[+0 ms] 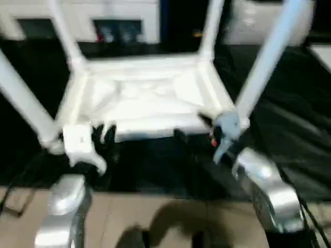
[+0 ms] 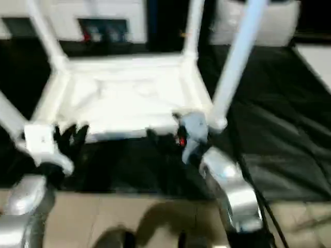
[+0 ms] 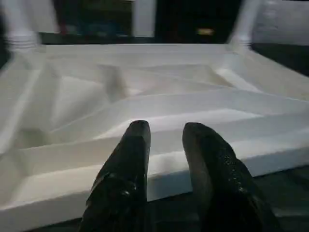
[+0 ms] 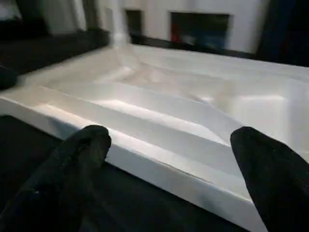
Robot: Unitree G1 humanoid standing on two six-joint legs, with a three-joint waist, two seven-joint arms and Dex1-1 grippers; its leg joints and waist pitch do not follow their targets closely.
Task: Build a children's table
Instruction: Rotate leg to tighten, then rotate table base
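**Upside-down table, both grippers at its near edge**

Nearest: silver forearms, then the left gripper and right gripper, both just short of the near rim of the children's table. Left wrist view: left fingers a narrow gap apart, nothing between them, tips in front of the rim. Right wrist view: right fingers spread wide, empty, rim across the gap; contact probably none, blur makes it hard to tell. Table lies top-down on the black-covered work table, ribbed underside up, four legs rising from the corner sockets. Wrist views give the ribs clearly; head views give only the legs' lower parts. Farthest: white cabinets.
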